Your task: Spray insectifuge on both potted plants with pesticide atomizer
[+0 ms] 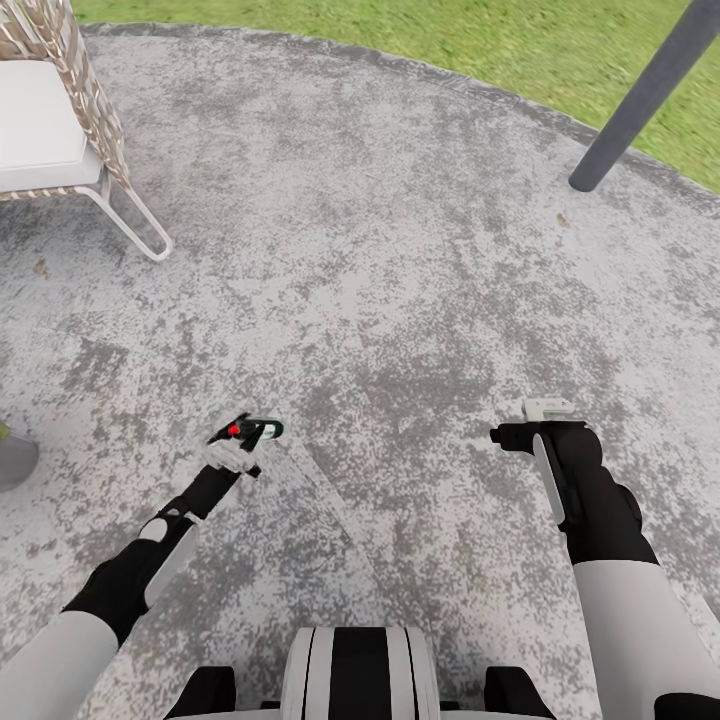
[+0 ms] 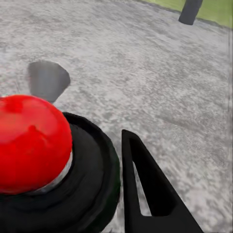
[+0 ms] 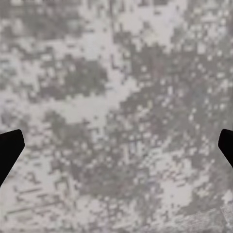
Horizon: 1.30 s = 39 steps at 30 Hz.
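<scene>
The head camera looks steeply down over both arms onto the stone patio [image 1: 400,250], while each wrist camera sits close behind its tool, sharing that same paving.

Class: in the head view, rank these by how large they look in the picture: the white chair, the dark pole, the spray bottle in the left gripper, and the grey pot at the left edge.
1. white chair, cut off by the frame
2. dark pole, also cut off
3 and 4. grey pot and pesticide atomizer in the left gripper: both small; the pot is mostly out of frame, so unranked.
</scene>
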### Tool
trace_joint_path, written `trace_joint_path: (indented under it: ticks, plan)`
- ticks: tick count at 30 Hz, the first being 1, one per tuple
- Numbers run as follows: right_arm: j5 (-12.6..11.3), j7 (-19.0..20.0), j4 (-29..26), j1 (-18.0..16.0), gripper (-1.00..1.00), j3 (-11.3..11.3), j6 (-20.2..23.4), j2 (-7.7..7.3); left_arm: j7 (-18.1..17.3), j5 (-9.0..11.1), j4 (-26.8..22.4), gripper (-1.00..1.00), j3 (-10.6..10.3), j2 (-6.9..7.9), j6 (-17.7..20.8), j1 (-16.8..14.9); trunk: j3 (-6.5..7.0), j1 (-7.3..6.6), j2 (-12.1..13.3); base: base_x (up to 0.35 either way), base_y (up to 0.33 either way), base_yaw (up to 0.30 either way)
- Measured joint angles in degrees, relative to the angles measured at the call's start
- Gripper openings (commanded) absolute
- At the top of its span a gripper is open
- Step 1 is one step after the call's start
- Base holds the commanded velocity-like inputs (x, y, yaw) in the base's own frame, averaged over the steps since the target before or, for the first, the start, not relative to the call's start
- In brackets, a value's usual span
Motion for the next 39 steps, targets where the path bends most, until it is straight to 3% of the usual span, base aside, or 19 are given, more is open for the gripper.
trace_joint_path:
  ticks: [1,3,16,39]
  plan:
    - [-0.01,0.0,0.0,0.0,1.0,0.0,0.0,0.0,-2.2,-0.05,-4.22,-1.0,-0.02,0.97,0.14,1.78,0.0,0.0,0.0,0.0,0.0,0.0]
    - [0.0,0.0,0.0,0.0,1.0,0.0,0.0,0.0,-3.0,-0.15,-5.76,-1.0,-0.08,1.3,0.82,2.44,0.0,0.0,0.0,0.0,0.0,0.0]
    - [0.0,0.0,0.0,0.02,1.0,0.0,0.0,0.0,-4.54,-0.08,-15.55,-1.0,-0.26,1.37,1.51,12.94,0.0,0.0,0.0,0.0,0.0,0.0]
    - [-0.31,0.54,-0.14,0.04,1.0,0.08,0.03,0.08,-4.58,-0.48,-16.41,-1.0,-0.33,1.16,3.03,13.56,0.0,0.0,0.0,0.0,0.0,0.0]
